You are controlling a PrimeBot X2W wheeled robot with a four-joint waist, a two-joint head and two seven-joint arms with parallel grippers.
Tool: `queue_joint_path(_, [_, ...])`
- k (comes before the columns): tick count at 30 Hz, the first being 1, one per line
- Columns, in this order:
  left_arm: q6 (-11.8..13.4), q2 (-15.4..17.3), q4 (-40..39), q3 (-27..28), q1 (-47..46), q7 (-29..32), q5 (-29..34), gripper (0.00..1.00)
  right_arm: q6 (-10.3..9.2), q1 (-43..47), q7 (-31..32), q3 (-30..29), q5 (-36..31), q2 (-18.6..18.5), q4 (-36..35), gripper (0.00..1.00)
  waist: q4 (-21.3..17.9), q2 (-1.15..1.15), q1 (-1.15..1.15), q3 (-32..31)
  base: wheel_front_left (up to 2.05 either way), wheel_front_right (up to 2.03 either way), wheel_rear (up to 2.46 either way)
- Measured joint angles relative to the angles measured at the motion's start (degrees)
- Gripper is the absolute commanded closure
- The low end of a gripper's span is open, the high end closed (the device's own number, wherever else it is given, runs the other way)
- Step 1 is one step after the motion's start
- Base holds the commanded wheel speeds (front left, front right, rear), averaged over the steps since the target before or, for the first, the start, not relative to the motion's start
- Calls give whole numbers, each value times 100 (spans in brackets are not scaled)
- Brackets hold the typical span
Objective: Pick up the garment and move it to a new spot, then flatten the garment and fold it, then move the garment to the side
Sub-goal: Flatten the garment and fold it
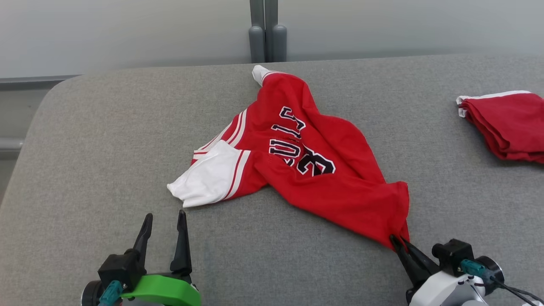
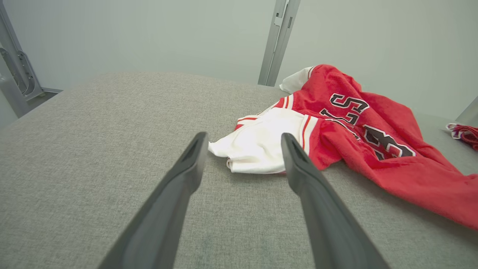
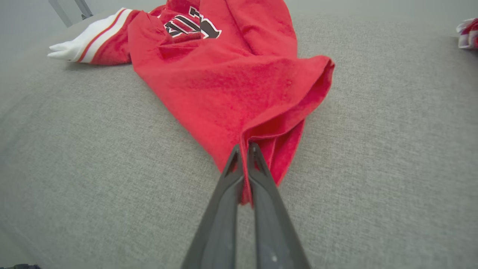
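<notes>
The garment [image 1: 297,157] is a red jersey with white sleeve ends and dark lettering, lying crumpled in the middle of the grey padded table [image 1: 85,170]. My right gripper [image 1: 399,240] is shut on the garment's near right corner, red cloth pinched between its fingers [image 3: 244,149]. My left gripper [image 1: 165,216] stands open at the lower left, just short of the white sleeve [image 1: 208,176], with nothing between its fingers. In the left wrist view the white sleeve [image 2: 257,145] lies just beyond the spread fingertips [image 2: 199,140]. The garment [image 3: 224,74] stretches away from the right gripper.
A second red cloth [image 1: 508,123], folded, lies at the table's right edge, seen also as a red cloth [image 2: 465,132] in the left wrist view. A grey post [image 1: 267,32] stands behind the table against the wall. Bare grey table surface spreads to the left.
</notes>
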Motion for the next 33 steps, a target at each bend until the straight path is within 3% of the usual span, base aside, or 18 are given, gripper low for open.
queue_joint_path(1, [-1,0,4,-2,3,0,0,0,0,79,0,-65,-78,33,1,53,-22,0,0,-15,0,0,0])
queue_joint_path(2, [-1,-1,7,-1,8,0,0,0,0,147,0,-141,-114,76,4,20,-36,0,0,-27,0,0,0])
queue_joint_path(3, [-1,0,9,0,18,0,0,0,0,236,0,-236,-122,138,2,0,-52,0,0,-43,0,0,0])
queue_joint_path(10, [-5,0,33,-7,91,0,-1,0,0,548,1,-636,142,249,-345,0,-106,0,0,-162,0,0,0])
queue_joint_path(15, [-14,-1,48,-68,105,-1,-2,0,-1,499,12,-967,360,-49,-550,0,-43,0,0,-214,0,0,0])
queue_joint_path(22, [-43,-1,92,-130,113,0,0,0,0,-170,466,-1014,485,9,63,0,150,0,0,-236,0,0,0])
queue_joint_path(32, [-46,3,111,-118,111,-1,29,0,-1,-950,799,-650,1330,137,1338,0,493,0,0,-147,0,0,0])
queue_joint_path(33, [-46,4,111,-114,110,0,34,0,-1,-986,800,-609,1429,140,1380,25,506,0,0,-134,0,0,0])
